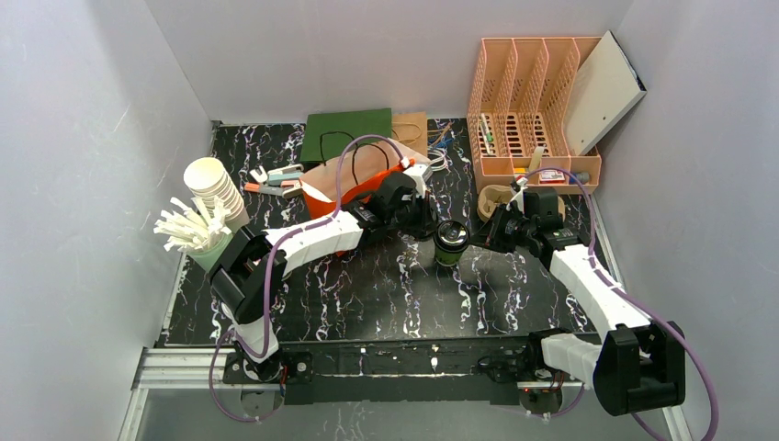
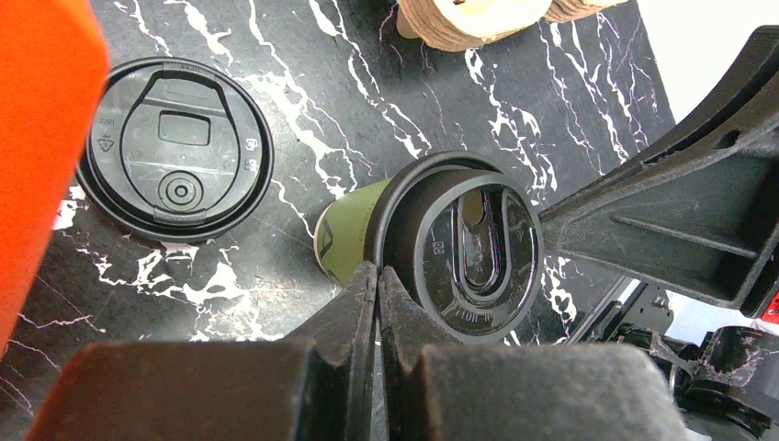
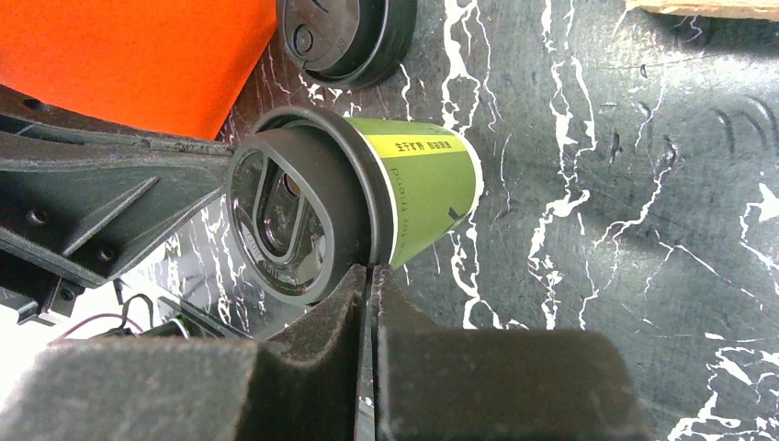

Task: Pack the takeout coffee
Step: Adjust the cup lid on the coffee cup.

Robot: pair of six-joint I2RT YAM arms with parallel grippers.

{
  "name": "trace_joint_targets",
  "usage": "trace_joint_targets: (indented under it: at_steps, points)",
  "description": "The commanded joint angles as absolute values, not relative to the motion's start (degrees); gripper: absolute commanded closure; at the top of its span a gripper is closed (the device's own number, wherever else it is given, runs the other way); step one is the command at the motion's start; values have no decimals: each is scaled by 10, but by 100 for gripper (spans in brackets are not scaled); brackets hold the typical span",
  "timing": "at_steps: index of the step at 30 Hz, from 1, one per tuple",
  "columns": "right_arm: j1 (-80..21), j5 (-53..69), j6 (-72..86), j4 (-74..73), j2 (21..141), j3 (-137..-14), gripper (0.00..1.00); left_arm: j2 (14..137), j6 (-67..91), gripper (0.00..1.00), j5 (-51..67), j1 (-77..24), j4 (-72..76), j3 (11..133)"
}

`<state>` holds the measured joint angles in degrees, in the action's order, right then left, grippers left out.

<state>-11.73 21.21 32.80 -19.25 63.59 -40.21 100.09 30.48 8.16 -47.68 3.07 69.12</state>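
Observation:
The takeout coffee (image 1: 451,243), a green paper cup with a black lid, stands upright mid-table. In the left wrist view the cup (image 2: 354,234) shows under its lid (image 2: 468,248). It also shows in the right wrist view (image 3: 427,188). My left gripper (image 1: 430,225) is shut, its tips (image 2: 377,271) touching the lid's rim from the left. My right gripper (image 1: 479,241) is shut, its tips (image 3: 370,268) touching the rim from the right. Nothing is between either pair of jaws.
A spare black lid (image 2: 174,147) lies on the table beside an orange bag (image 1: 344,188). Green (image 1: 347,135) and brown (image 1: 411,129) paper bags lie at the back. A white cup stack (image 1: 216,188) stands left. A peach organiser (image 1: 528,110) and cardboard sleeves (image 1: 496,197) are right.

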Motion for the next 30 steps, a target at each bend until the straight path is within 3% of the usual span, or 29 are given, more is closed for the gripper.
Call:
trace_joint_targets:
  at_steps: [1, 11, 20, 30]
  points:
    - [-121, 186, 308, -216, 664, -359, 89, 1036, 297, 100, 93, -483, -22, 671]
    - [-121, 185, 304, -221, 667, -360, 89, 1037, 296, 100, 87, -483, -26, 659]
    - [-121, 185, 300, -242, 657, -439, 88, 1044, 247, 97, 45, -483, -123, 812]
    - [-121, 201, 286, -261, 651, -487, 83, 1043, 238, 79, 46, -483, -149, 862]
